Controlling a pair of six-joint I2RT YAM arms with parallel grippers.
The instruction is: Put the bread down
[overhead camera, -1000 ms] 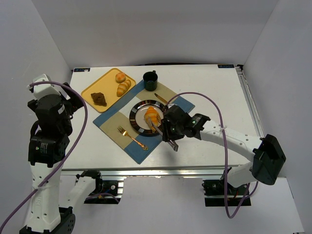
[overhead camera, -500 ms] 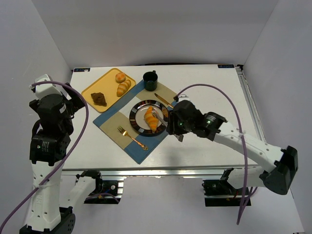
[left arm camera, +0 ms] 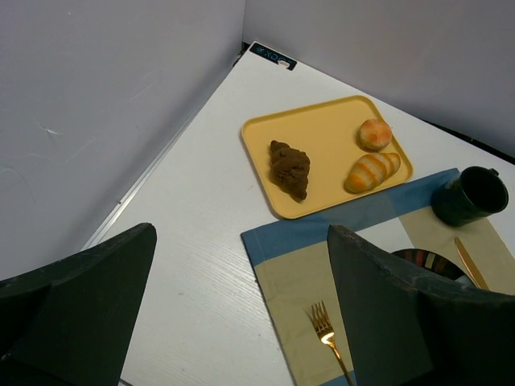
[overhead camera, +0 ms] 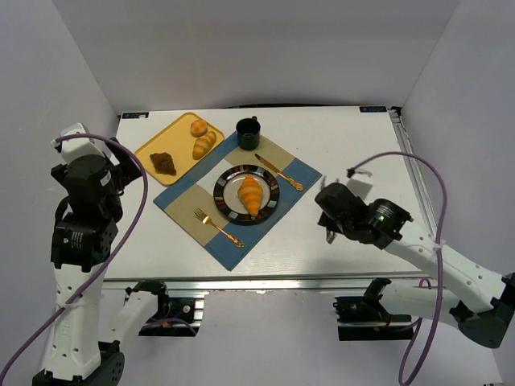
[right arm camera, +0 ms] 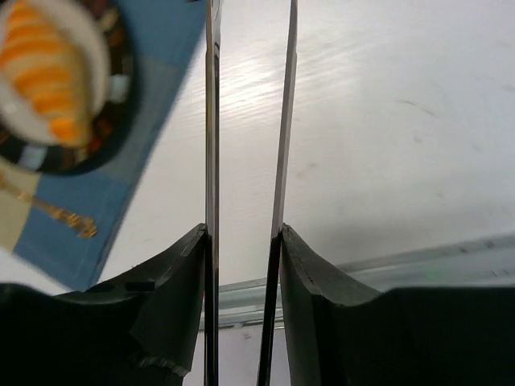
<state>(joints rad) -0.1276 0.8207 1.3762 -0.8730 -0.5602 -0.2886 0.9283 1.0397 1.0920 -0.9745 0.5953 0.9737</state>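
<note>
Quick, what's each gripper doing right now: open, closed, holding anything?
Left gripper: open, holding nothing.
Right gripper: slightly open, holding nothing; the bread lies on the plate.

Right claw [right arm camera: 249, 32] parted over table [right arm camera: 386, 121], bread [right arm camera: 42, 63] on plate [right arm camera: 122, 80] upper left

The white-and-black left robot arm [overhead camera: 80, 211] and white-and-black right robot arm [overhead camera: 378, 227] have chunky black joints. A long purple cable [overhead camera: 143, 191] loops along each. The right end effector [right arm camera: 249, 48] has thin silver metal fingers [right arm camera: 283, 121].
</note>
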